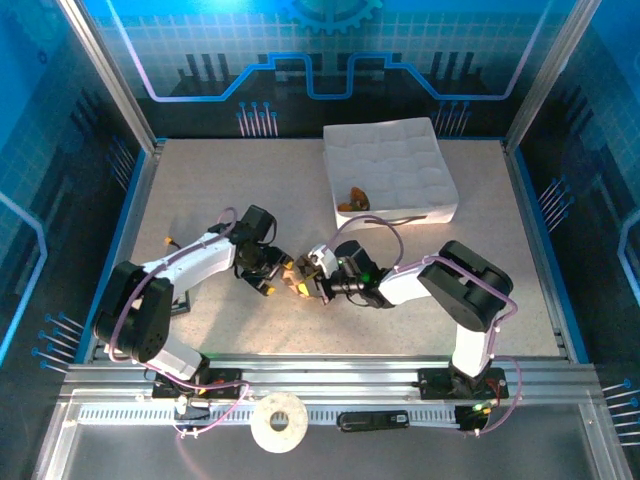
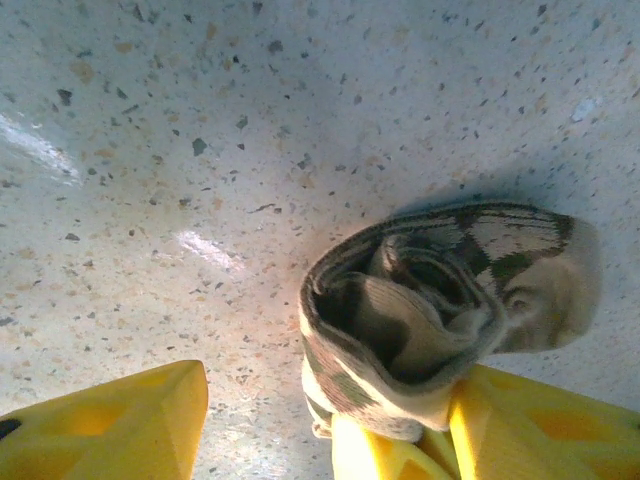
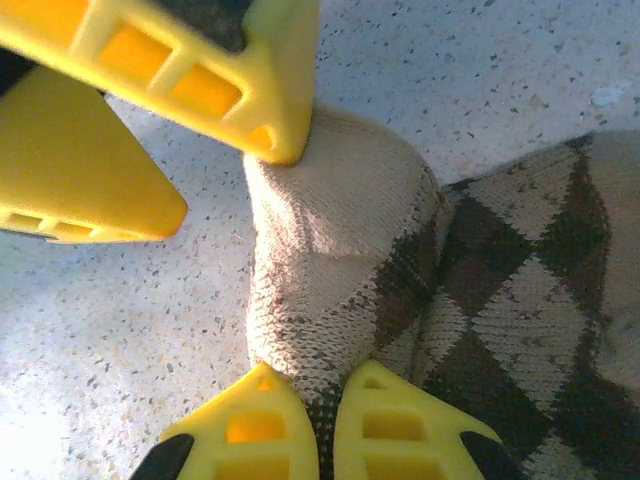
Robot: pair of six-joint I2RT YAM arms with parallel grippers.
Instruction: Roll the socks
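The brown-and-beige argyle sock (image 3: pixel 500 300) lies on the speckled table, partly rolled into a loose bundle (image 2: pixel 440 290) with its open end facing the left wrist camera. My right gripper (image 3: pixel 325 430) is shut on a fold of this sock at its beige end. My left gripper (image 2: pixel 320 440) stands open, and one yellow finger (image 2: pixel 540 430) rests against the bundle while the other finger (image 2: pixel 100 425) is apart on bare table. From above, both grippers meet at the sock (image 1: pixel 296 280) in the table's middle. A small brown-orange bundle (image 1: pixel 352 198), perhaps the other sock, lies in the box.
The white quilted box (image 1: pixel 400 160) stands at the back right, close behind the right arm. Blue walls and metal rails (image 1: pixel 130 200) border the table. A roll of tape (image 1: pixel 279 423) sits on the front rail.
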